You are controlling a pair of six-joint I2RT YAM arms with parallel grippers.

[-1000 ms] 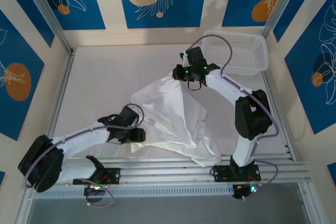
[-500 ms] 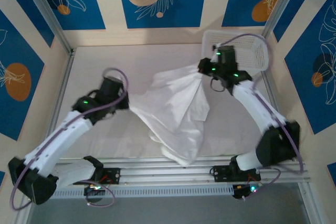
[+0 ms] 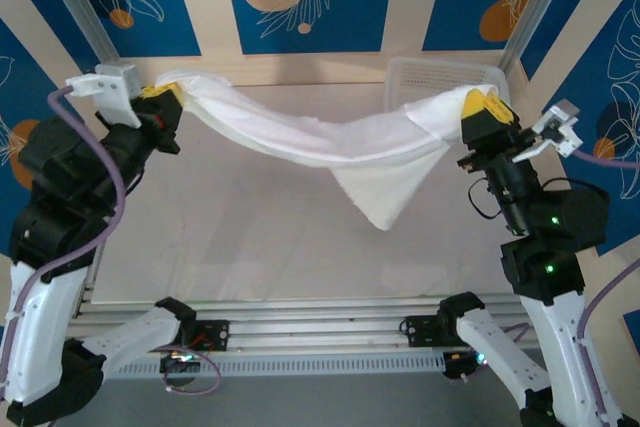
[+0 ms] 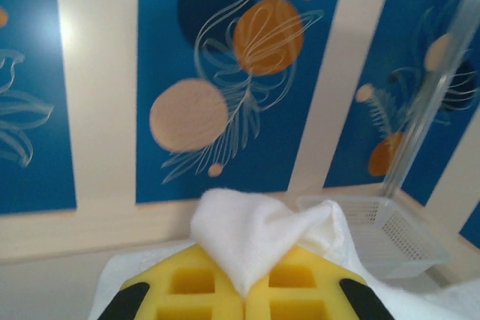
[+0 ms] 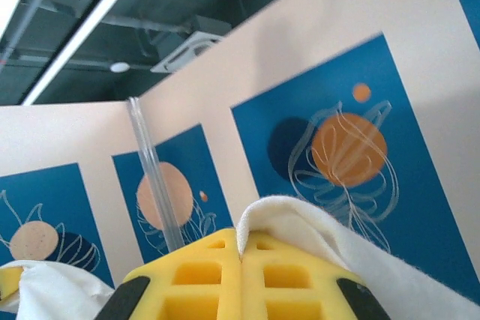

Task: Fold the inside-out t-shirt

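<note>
Currently both arms are raised, with the shirt (image 3: 330,142) strung between them above the table (image 3: 200,237).

Left gripper (image 3: 160,99): up near the back-left corner, pinched tight on one end of the cloth. In the wrist view its yellow pads (image 4: 187,290) meet, with a white fold poking out between them.

Right gripper (image 3: 480,112): at the right side, likewise clamped on the other end. Its pads (image 5: 202,282) are pressed together and cloth drapes over one.

The shirt sags mid-span and a loose flap hangs down right of centre; I cannot tell whether its tip touches the table. The basket (image 3: 430,72) sits behind the shirt, back right.
</note>
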